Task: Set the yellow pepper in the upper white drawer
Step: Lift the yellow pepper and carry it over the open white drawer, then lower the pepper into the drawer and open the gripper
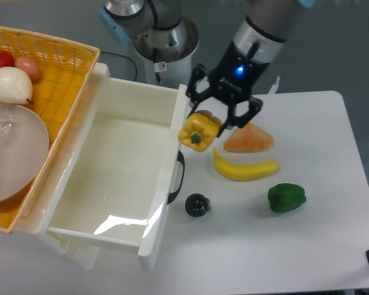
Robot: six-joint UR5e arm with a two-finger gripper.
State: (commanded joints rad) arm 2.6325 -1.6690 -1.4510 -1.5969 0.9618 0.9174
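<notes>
Pepper (198, 130) right of drawer (120, 172) front.

upper white drawer (120, 178): glossy plastic | basket (55, 58): woven wicker | table (332, 246): matt

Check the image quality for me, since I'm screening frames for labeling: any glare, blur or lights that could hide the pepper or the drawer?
In the fixed camera view, glare streaks the upper white drawer near its front wall; a blue light glows on the gripper; the yellow pepper it holds looks slightly soft but readable; the table is evenly lit with faint shadows.
</notes>
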